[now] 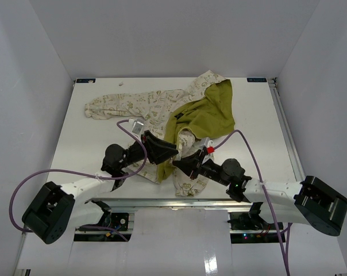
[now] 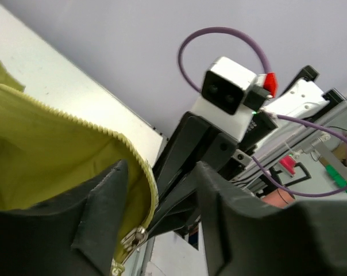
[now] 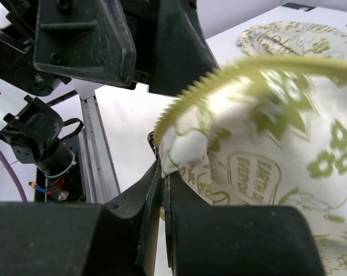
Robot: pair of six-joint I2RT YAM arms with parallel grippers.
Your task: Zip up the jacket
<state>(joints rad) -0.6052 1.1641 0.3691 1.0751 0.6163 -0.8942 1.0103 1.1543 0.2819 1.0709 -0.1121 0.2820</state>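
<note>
Cream, green-printed jacket (olive lining showing); right claw pinches it, left claw parted.

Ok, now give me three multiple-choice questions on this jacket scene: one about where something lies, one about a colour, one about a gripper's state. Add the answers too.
1. In the top view, where does the jacket stretch its sleeve?
A. toward the far left of the table
B. toward the near right corner
C. off the front edge

2. What colour is the lining?
A. red
B. olive green
C. navy

3. How is the right gripper?
A. wide open
B. out of view
C. shut on the jacket's edge

Answers: 1 A, the sleeve lies leftward along the far side. 2 B, the folded-open lining shows olive green. 3 C, the right wrist view shows its fingers pinched together on fabric.
</note>
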